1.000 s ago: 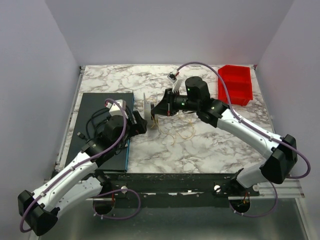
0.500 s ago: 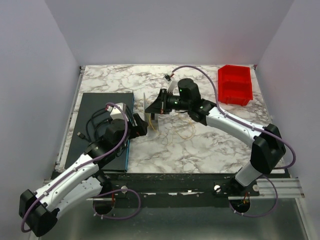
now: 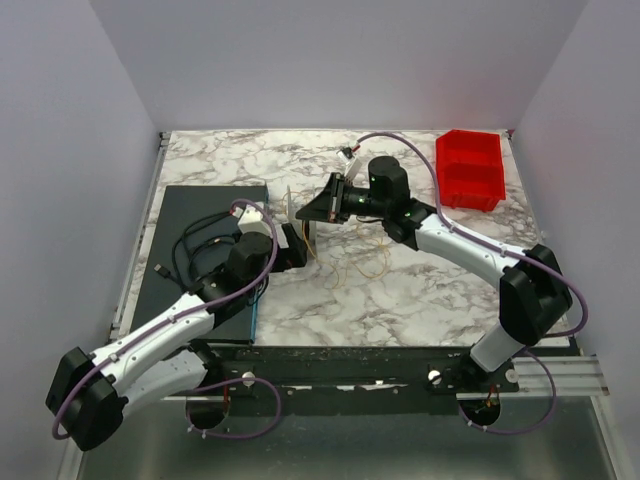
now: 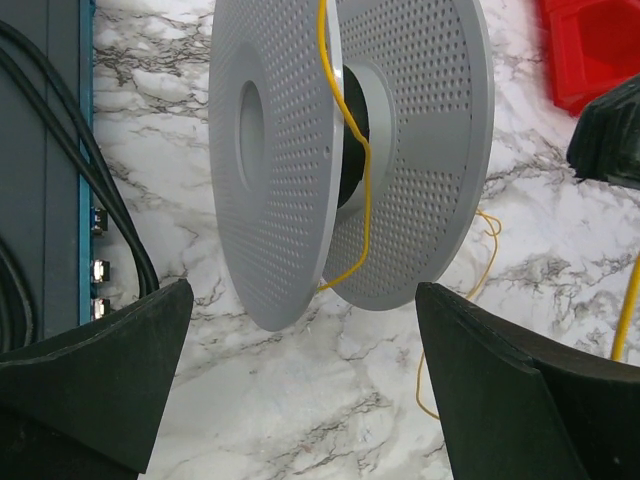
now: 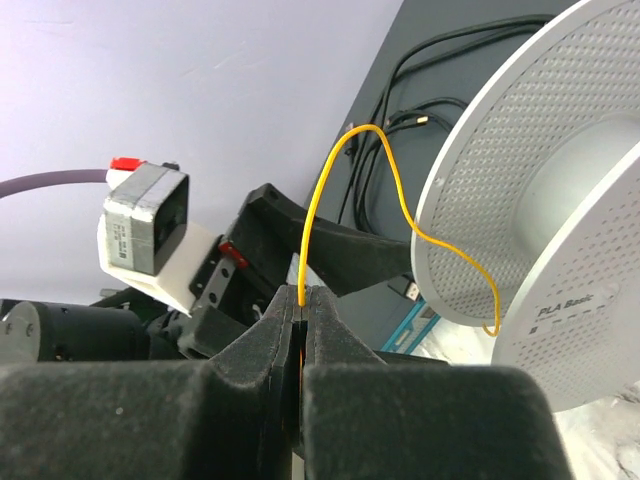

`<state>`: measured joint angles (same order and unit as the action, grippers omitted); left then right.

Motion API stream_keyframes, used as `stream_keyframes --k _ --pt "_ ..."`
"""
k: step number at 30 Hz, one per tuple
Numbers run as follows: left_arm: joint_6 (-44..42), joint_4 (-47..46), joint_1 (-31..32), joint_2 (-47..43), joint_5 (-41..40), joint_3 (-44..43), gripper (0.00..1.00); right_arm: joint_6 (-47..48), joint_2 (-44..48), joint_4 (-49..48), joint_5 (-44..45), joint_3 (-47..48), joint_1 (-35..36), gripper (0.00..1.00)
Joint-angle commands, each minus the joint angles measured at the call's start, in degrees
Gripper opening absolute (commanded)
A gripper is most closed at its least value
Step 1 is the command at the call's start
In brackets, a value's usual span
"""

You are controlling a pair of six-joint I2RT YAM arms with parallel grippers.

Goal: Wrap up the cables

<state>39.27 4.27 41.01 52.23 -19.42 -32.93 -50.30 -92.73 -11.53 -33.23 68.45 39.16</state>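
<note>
A grey perforated spool (image 4: 300,150) stands on its edge on the marble table; it also shows in the right wrist view (image 5: 540,190). Thin yellow wire (image 4: 362,190) runs down between its two discs. My right gripper (image 5: 302,300) is shut on this wire (image 5: 330,170), which arcs up from the jaws and over to the spool. In the top view the right gripper (image 3: 310,211) is over the spool from the right and hides part of it. My left gripper (image 4: 300,385) is open and empty, with the spool's lower edge just ahead of its fingers. Loose wire loops (image 3: 362,266) lie on the table to the right.
A dark mat (image 3: 190,215) with black cords (image 3: 190,245) lies at the left, under my left arm. A red bin (image 3: 468,170) stands at the back right. The left arm's wrist camera (image 5: 145,225) shows close in front of the right gripper.
My left arm has moved right, bringing its open gripper closer to the spool. My right gripper has shifted a little and come down a little with the wire.
</note>
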Motion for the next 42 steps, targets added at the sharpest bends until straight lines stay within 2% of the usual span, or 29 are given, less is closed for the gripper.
stream_keyframes --k 1,14,22,29,42 --pt "-0.54 -3.96 1.29 2.68 -1.73 -0.50 0.97 -3.11 -1.20 -4.95 -4.46 -1.27 -0.48 0.01" --pt "1.51 -5.69 4.14 7.54 -10.75 -1.24 0.94 -7.95 -2.32 -10.77 -8.23 -3.03 -0.75 0.01" --pt "1.71 -6.84 5.01 9.64 -12.00 -1.59 0.87 -8.01 -2.66 -11.15 -8.09 -3.82 -0.75 0.01" --pt "1.09 -6.34 5.01 8.94 -12.27 -1.54 0.85 -5.38 -2.43 -9.04 -5.88 -4.98 -1.45 0.01" --pt "0.90 -6.85 5.00 11.19 -12.09 -1.62 0.75 -4.90 -3.27 -9.04 -6.23 -4.94 -1.46 0.01"
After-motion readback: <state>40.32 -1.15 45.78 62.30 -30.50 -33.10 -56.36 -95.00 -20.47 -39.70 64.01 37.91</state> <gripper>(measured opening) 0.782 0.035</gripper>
